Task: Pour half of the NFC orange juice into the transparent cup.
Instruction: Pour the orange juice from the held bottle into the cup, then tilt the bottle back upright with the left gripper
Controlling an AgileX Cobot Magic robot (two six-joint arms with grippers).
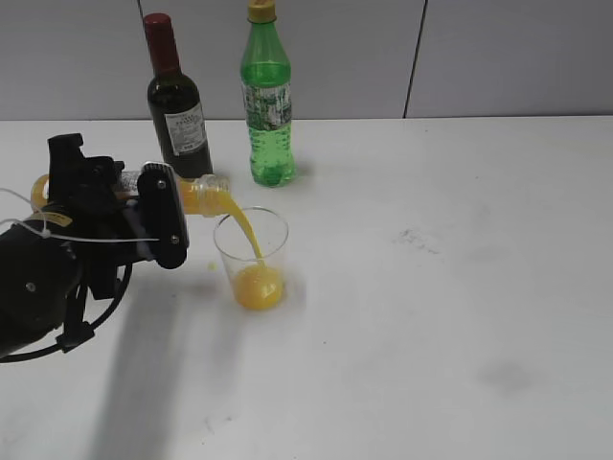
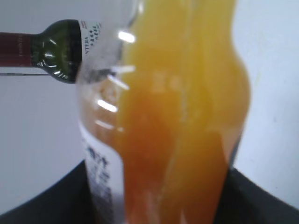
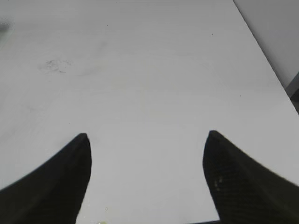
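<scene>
My left gripper is shut on the NFC orange juice bottle and holds it tipped on its side, neck to the right, just over the rim of the transparent cup. A stream of orange juice falls from the neck into the cup, which holds juice in its lower part. In the left wrist view the bottle fills the frame between the jaws. My right gripper is open and empty over bare table; it is not in the exterior view.
A dark wine bottle with a red top stands behind the juice bottle; it also shows in the left wrist view. A green plastic bottle with a yellow cap stands behind the cup. The white table stretches to the right.
</scene>
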